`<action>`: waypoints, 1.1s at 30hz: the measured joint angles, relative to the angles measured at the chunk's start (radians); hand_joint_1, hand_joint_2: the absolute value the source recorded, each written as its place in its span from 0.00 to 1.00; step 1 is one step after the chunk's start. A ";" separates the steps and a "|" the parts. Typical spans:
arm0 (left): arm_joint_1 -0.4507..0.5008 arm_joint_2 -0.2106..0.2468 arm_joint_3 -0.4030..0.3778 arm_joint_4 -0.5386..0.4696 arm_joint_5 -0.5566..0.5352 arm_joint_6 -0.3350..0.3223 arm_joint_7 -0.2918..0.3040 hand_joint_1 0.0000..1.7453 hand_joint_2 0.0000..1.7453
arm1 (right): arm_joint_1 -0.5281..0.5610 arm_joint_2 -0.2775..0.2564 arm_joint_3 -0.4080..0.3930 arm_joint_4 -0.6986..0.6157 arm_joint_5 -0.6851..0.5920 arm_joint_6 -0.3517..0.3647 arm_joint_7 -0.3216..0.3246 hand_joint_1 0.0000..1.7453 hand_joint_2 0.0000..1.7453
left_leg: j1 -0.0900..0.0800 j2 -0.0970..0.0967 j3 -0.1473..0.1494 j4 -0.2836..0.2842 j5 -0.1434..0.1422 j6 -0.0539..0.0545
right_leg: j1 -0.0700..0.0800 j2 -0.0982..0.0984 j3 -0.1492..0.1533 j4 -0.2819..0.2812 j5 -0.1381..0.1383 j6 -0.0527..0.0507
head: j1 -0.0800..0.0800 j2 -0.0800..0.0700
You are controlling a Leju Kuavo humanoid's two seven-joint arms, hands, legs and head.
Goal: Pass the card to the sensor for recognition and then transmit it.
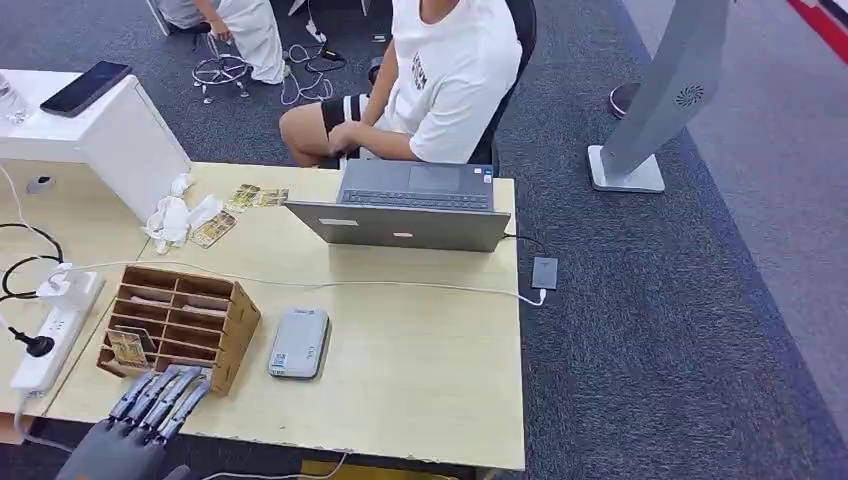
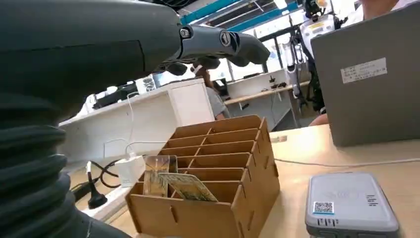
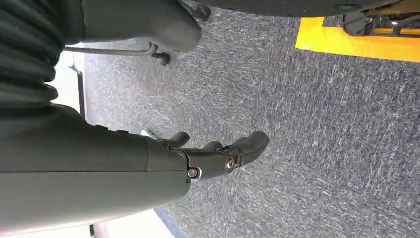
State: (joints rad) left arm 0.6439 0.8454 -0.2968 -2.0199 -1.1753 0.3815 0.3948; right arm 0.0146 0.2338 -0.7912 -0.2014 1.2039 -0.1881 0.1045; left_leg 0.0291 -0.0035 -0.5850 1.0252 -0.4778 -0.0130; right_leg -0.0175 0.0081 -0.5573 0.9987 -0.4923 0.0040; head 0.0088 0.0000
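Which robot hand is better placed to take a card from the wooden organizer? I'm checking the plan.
The left robot hand: it hovers open at the wooden organizer, near the card. The right robot hand hangs over carpet, holding nothing.

Light wood table (image 1: pixel 420 370). Left hand (image 1: pixel 150 415) at its near edge, fingers straight and apart. Just ahead of fingertips: wooden organizer (image 1: pixel 180 322). Beside it, to hand's right: grey card reader (image 1: pixel 299 342). Farther ahead: open laptop (image 1: pixel 410 205), white cable (image 1: pixel 330 284) crossing before it, loose cards (image 1: pixel 235 210), white wrappers (image 1: pixel 172 218). Left of hand: power strip (image 1: pixel 55 330).
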 joint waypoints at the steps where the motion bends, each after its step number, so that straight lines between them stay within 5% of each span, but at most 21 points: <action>1: 0.000 0.000 -0.001 0.000 0.006 0.000 0.005 0.00 1.00 | 0.000 0.001 -0.001 0.000 0.000 0.000 0.000 0.00 1.00 | 0.000 0.000 0.000 0.000 0.000 0.000 | 0.000 0.000 0.000 0.000 0.000 0.000 | 0.000 0.000; 8: -0.014 -0.010 0.013 0.060 0.028 -0.006 0.030 0.00 1.00 | 0.001 0.002 -0.005 -0.001 0.023 0.000 -0.003 0.00 1.00 | 0.000 0.000 0.001 0.000 0.000 0.000 | 0.000 0.000 0.000 0.000 0.000 0.000 | 0.000 0.000; 18: -0.127 -0.200 0.197 0.216 -0.048 -0.048 -0.245 0.00 1.00 | 0.002 -0.001 -0.005 -0.002 0.072 0.027 -0.013 0.00 1.00 | 0.000 -0.001 0.001 0.000 0.000 0.000 | 0.000 -0.002 0.001 0.000 0.000 0.000 | 0.000 0.000; 33: -0.224 -0.330 0.305 0.320 -0.093 -0.068 -0.327 0.00 1.00 | 0.000 -0.006 -0.004 0.000 0.081 0.040 -0.021 0.00 1.00 | 0.000 -0.001 0.001 0.000 0.000 0.000 | 0.000 -0.002 0.001 0.000 0.000 0.000 | 0.000 0.000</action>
State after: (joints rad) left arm 0.4203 0.5158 0.0080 -1.7002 -1.2688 0.3132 0.0679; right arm 0.0149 0.2277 -0.7954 -0.2018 1.2848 -0.1484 0.0831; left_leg 0.0290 -0.0044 -0.5841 1.0254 -0.4776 -0.0128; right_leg -0.0175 0.0066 -0.5564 0.9986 -0.4922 0.0040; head 0.0088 0.0000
